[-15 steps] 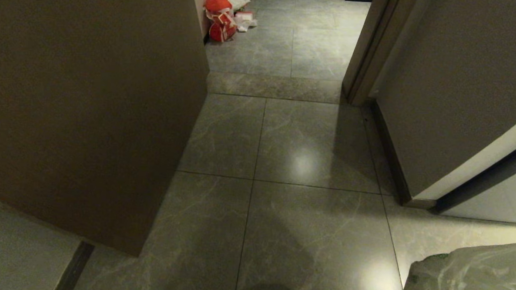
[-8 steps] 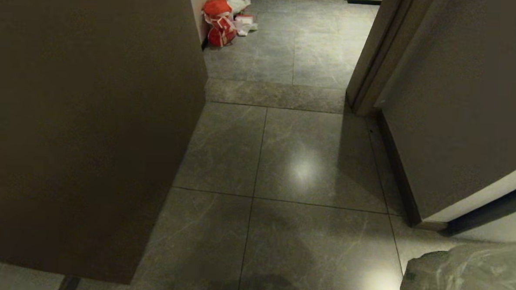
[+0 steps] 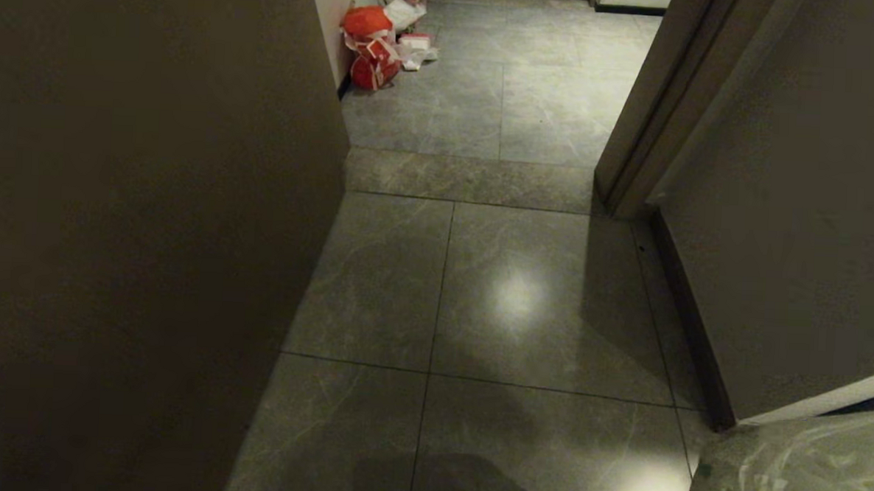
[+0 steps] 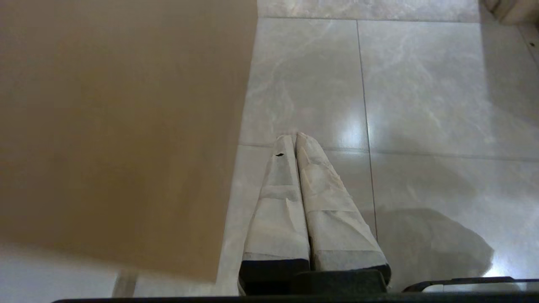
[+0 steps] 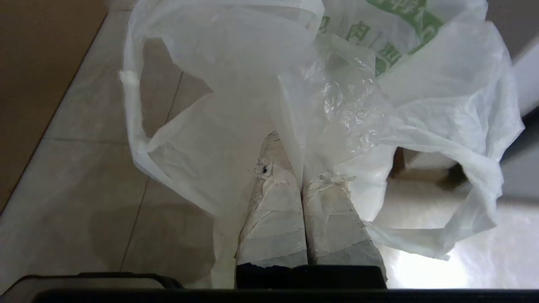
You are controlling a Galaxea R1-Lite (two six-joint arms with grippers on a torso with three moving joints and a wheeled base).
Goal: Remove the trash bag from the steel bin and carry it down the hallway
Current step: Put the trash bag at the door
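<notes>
Between the beige walls of the hallway I see the trash bag low at my right, clamped in the closed right gripper. My left gripper, tips pressed together, grips nothing above the grey tiles.

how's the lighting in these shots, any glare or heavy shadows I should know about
Head view: dim, with the brown door nearly black, two glare spots on the hallway floor tiles and a rounded shadow at the bottom edge. Left wrist view: brighter, shut left gripper sharp, a shadow on the tiles. Right wrist view: the trash bag glints, and the floor is blown out at one corner beside the right gripper.
</notes>
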